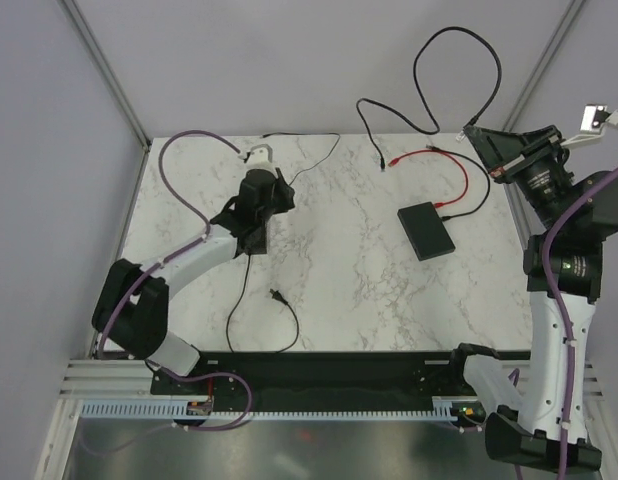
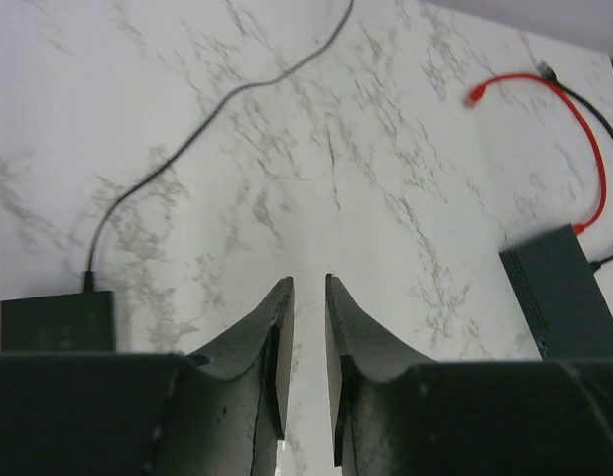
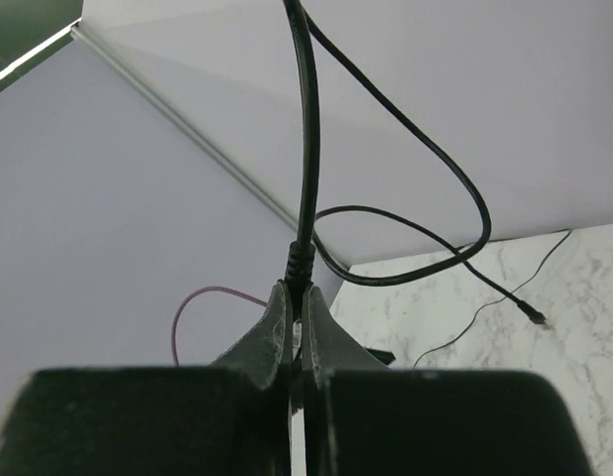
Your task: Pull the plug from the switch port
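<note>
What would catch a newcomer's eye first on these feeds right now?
The right gripper, raised at the far right, has its jaws shut on the plug end of a black cable that loops high through the air. On the right half of the marble table, a red cable runs to the black switch box. The left gripper hovers at the left, jaws slightly apart, empty.

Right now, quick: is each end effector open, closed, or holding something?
Left end effector: slightly open, holding nothing.
Right end effector: closed on the black cable.
</note>
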You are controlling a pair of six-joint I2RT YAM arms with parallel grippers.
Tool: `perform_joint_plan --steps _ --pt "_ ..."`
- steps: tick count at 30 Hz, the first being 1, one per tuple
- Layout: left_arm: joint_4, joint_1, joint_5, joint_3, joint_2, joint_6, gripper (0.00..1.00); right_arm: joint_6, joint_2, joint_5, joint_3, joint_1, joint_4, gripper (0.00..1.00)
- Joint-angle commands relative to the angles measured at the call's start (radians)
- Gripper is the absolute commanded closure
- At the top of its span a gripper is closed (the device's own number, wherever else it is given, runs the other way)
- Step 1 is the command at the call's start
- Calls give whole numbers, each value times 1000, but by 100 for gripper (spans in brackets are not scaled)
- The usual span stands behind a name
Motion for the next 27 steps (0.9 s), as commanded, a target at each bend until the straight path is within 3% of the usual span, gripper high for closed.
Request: perform_joint_plan --steps 1,7,13,20,27 --pt "-25 29 -148 -37 -159 65 73 41 1 28 -81 80 52 100" --pt "-45 34 -275 -115 -367 103 67 -49 124 192 -168 407 78 100" --pt "-39 37 -346 -148 -433 120 66 -87 245 316 -252 601 168 100" --pt "17 39 -344 -178 -405 137 64 -138 339 408 -376 637 187 100" --pt "44 39 -288 -158 -304 126 64 -140 515 298 -464 680 271 100"
